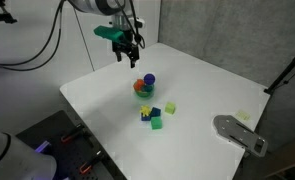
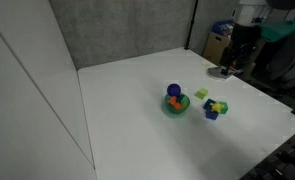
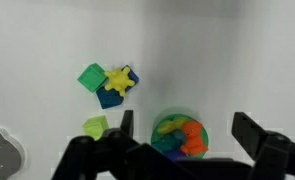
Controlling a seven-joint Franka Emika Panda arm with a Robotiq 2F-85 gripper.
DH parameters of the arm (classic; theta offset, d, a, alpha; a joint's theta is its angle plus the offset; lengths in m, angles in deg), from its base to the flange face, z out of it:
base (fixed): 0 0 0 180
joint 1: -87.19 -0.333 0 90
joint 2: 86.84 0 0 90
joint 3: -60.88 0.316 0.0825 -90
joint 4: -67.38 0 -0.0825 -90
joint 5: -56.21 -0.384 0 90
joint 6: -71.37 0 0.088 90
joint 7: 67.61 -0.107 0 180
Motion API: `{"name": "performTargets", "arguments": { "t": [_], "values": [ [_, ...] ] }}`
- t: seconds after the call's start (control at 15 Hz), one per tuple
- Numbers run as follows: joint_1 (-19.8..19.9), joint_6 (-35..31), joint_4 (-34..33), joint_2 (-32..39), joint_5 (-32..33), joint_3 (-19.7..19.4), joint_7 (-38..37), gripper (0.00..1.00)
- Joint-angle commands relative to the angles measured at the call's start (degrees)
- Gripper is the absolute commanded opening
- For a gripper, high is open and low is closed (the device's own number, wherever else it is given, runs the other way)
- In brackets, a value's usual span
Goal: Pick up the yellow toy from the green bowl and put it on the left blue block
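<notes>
Wrist view, gripper (image 3: 182,124): jaws spread wide with nothing between them; the fingers come in along the lower edge, over the green bowl (image 3: 156,138).
Wrist view, yellow toy (image 3: 119,79): not in the bowl. It lies on top of dark blue, taken as the left blue block (image 3: 111,98), with a green cube (image 3: 90,77) touching that block. Blue also shows past the toy's other side; whether that is one block or two cannot be told.
Wrist view, bowl contents: a red-orange toy (image 3: 193,135) and something blue, and a yellow piece.
Exterior view, gripper (image 1: 124,52): high above the table (image 1: 97,95), well apart from the blocks and empty.
Exterior view, yellow toy (image 1: 147,111): a small speck on the block cluster, near the green bowl (image 1: 139,92), where a blue ball (image 1: 149,77) sits on top.
Exterior view, block cluster: yellow toy (image 2: 209,104) on blue, just beside the green bowl (image 2: 175,110); the gripper shows clearly at the upper right.
Risk, perch: the toy seems to overhang a small top face, so a nudge to the touching cube could tip it off.
Risk, descent: coming down with jaws this wide could catch the bowl or scatter the cluster.
</notes>
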Motion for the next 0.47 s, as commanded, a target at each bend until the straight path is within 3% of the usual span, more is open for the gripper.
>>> {"name": "performTargets", "arguments": {
  "t": [0.0, 0.4],
  "values": [
    [0.8, 4.9, -1.9, -2.7, -0.6, 1.0, -2.1, 1.00],
    [0.8, 4.4, -1.2, -2.8, -0.1, 1.4, -1.4, 1.00]
  ]
}}
